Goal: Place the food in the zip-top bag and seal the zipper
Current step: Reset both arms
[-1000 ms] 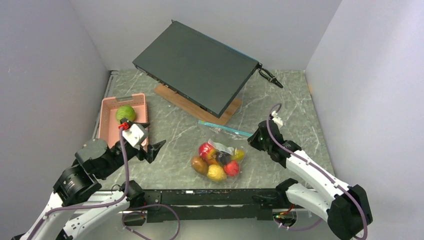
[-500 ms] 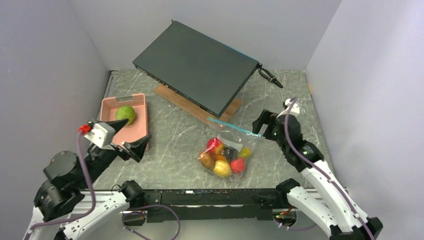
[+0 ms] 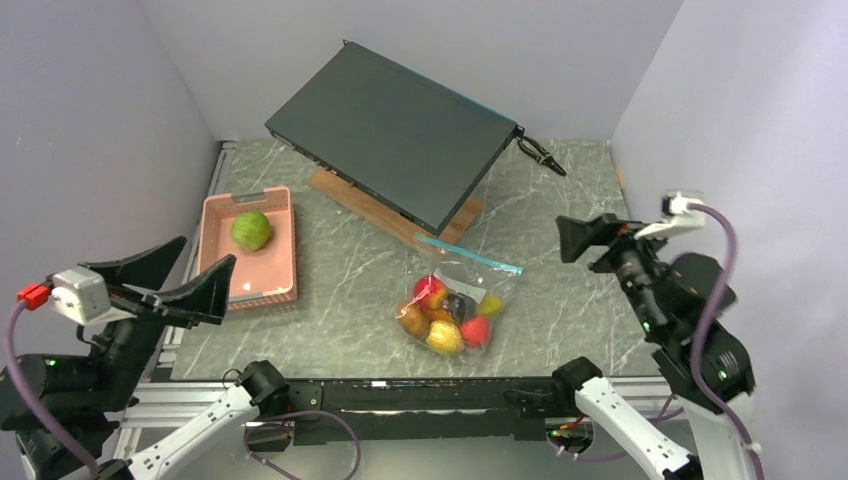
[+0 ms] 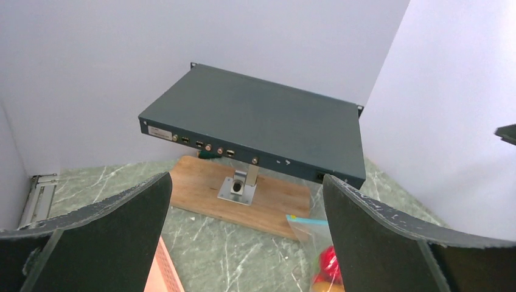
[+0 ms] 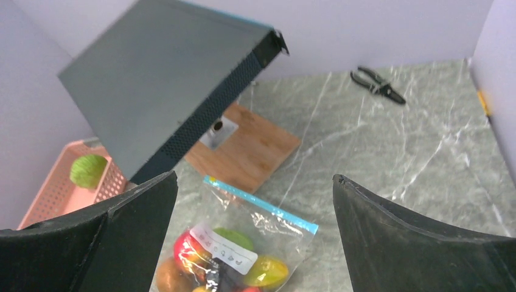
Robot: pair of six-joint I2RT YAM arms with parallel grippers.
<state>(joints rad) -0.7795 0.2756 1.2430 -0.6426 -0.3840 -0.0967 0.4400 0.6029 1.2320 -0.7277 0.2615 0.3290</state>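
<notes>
Judged best to lift green food (image 3: 251, 230) from inside pink basket (image 3: 247, 193), drop it among food (image 3: 445, 315) in zip-top bag (image 3: 470, 272), right of basket on surface, then pinch zipper (image 3: 468, 254) end to end. Could not read seal state. Logged left gripper (image 3: 208, 250) raised left of basket, spread wide, empty. Logged right gripper (image 5: 254, 176) far right of basket, likewise wide, empty.

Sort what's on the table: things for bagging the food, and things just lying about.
For the job: zip-top bag, zipper, bagged food, green vegetable lying in the basket.
Lying about: pink basket, dark box, wooden stand, pliers.
</notes>
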